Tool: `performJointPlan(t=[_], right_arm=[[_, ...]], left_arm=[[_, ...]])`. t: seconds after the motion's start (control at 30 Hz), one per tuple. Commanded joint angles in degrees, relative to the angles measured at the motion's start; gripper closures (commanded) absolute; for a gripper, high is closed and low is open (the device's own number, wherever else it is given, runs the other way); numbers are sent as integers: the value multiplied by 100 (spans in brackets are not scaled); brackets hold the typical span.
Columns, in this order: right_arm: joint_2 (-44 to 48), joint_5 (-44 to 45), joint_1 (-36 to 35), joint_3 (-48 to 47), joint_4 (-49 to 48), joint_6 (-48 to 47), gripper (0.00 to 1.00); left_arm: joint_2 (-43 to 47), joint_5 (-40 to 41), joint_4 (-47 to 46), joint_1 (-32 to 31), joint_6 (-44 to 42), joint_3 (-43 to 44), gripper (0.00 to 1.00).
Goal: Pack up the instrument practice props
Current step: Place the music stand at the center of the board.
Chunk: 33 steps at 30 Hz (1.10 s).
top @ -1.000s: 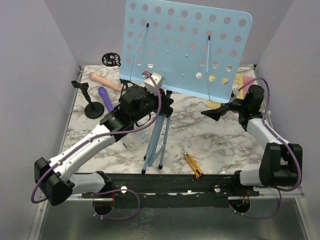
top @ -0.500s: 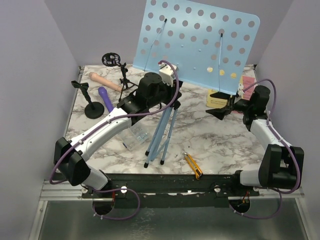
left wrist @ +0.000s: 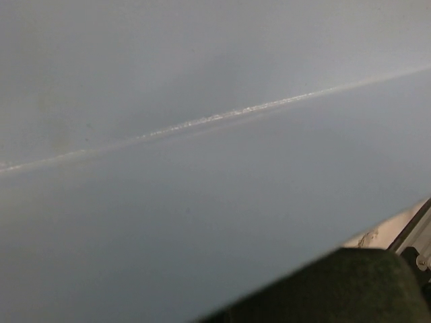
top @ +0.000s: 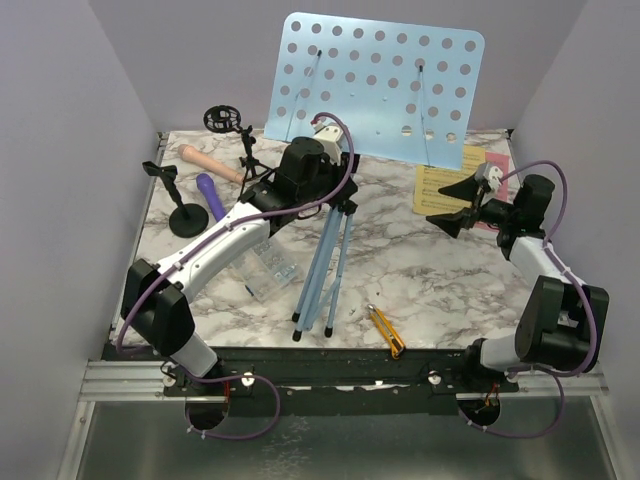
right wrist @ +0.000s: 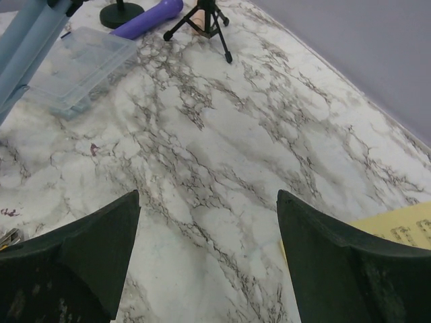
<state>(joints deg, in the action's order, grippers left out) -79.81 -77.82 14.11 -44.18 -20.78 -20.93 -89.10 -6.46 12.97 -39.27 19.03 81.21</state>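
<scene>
The light-blue perforated music rack [top: 375, 85] stands at the back, its tripod legs [top: 325, 270] reaching down to the table's middle. My left gripper [top: 338, 195] sits at the pole just under the rack; blue metal [left wrist: 202, 134] fills the left wrist view and hides the jaws. My right gripper [top: 456, 205] is open and empty, well above the marble beside the yellow page [top: 438, 186], whose corner shows in the right wrist view [right wrist: 404, 232]. A pink page [top: 478, 165] lies under it. The beige microphone [top: 205, 160], purple microphone [top: 212, 197] and two black mic mounts [top: 182, 208] [top: 240, 135] are at the back left.
A clear plastic box [top: 265, 270] lies left of the tripod legs, also in the right wrist view [right wrist: 81, 67]. A yellow-and-black utility knife [top: 385, 330] lies near the front edge. Purple walls close in the left, right and back.
My left arm has stretched farther back and carried the rack with it, more upright and farther away. My right gripper has drawn back to the right, uncovering the yellow page.
</scene>
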Motion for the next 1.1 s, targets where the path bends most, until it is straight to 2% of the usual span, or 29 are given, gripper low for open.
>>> performJointPlan(t=[0.0, 1.07], right_arm=[[-112, 209, 165, -102, 163, -128, 15], [-232, 241, 338, -112, 183, -166, 15]], left_arm=[[238, -329, -1339, 85, 311, 592, 100], [-190, -732, -1455, 201, 741, 163, 100]])
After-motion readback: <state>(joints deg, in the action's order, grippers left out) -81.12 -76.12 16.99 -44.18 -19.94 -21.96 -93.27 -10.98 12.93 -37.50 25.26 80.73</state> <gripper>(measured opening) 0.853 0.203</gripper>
